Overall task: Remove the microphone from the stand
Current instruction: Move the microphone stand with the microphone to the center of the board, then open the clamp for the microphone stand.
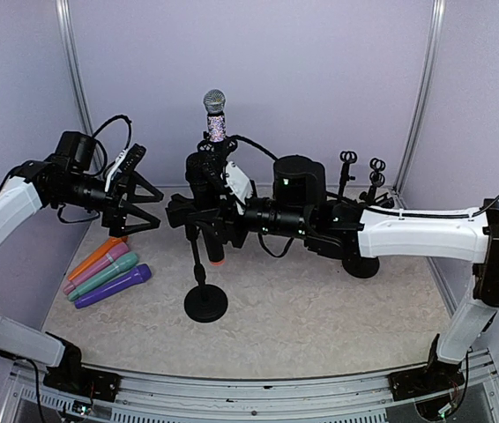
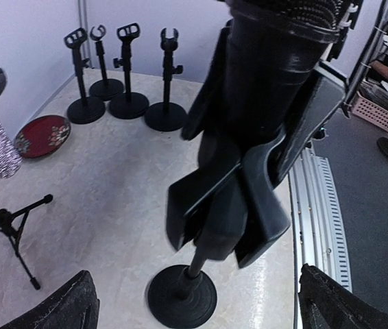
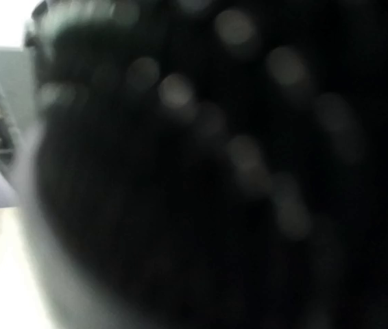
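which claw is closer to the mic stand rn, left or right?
Right. The right claw is at the top of the microphone stand, closed around the microphone. The left claw hangs open off to the stand's left, clearly apart.

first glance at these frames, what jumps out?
The glittery microphone standing tall in its stand at the back, with the right arm stretched across to the black microphone in front of it. Left of that, four coloured microphones lie side by side, and the right wrist view is a dark blur.
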Robot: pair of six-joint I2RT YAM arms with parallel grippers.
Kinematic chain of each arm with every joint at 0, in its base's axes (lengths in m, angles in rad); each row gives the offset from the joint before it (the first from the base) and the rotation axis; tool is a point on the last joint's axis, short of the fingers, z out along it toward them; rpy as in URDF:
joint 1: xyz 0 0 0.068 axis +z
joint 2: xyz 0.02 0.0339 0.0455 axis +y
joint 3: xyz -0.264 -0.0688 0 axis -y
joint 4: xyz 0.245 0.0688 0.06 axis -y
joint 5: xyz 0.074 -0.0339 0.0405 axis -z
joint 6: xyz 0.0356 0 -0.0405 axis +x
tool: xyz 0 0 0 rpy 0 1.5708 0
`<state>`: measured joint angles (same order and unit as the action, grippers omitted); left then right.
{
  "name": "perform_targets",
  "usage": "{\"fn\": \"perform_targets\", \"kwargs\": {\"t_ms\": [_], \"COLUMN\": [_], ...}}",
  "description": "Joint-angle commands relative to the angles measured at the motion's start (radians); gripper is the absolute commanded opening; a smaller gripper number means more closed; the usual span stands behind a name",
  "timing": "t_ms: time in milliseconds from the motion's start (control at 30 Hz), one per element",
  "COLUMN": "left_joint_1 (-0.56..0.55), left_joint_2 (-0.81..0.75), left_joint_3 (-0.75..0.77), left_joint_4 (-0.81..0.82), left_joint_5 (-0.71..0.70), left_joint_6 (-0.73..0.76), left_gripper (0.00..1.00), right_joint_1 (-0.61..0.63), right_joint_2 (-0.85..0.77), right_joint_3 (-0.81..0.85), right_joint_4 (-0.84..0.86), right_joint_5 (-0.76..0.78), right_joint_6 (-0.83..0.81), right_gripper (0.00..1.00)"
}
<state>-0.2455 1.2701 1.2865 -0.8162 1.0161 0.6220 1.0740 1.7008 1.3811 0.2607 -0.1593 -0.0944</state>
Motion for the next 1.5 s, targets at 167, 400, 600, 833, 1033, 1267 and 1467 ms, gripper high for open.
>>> {"fn": "perform_targets", "kwargs": {"t_ms": [167,400,600,833,1033,1267,1467], "left_joint_1": [-0.087,-0.134,-0.154,-0.176,-0.191,-0.197,-0.208], "left_joint_2": [0.064,0.094,0.098,0.092,0.097,0.085,0.088], "left_joint_3": [0.063,0.106,0.103,0.103,0.108,0.105,0.116], "left_joint_4": [-0.048,-0.048,0.023,0.072,0.050,0.071,0.074], "left_joint_5": [0.053,-0.012,-0.069,-0.110,-0.120,-0.137,-0.132], "left_joint_6": [0.161,0.177,0.131,0.117,0.140,0.129,0.128], "left_gripper": [0.99,0.90,0.82,0.79,0.67,0.88,0.87], "right_joint_1": [0.007,0.006,-0.014,-0.042,-0.045,-0.044,-0.045], "right_joint_2": [0.042,0.012,0.008,0.003,0.019,0.031,0.040], "right_joint_3": [0.062,0.097,0.155,0.166,0.208,0.244,0.261], "right_joint_4": [0.017,-0.016,-0.098,-0.130,-0.164,-0.197,-0.206], "right_joint_5": [-0.015,-0.070,-0.133,-0.178,-0.182,-0.190,-0.197], "right_joint_6": [0.020,0.072,0.135,0.185,0.184,0.171,0.173], "right_gripper": [0.63,0.78,0.68,0.45,0.32,0.19,0.10]}}
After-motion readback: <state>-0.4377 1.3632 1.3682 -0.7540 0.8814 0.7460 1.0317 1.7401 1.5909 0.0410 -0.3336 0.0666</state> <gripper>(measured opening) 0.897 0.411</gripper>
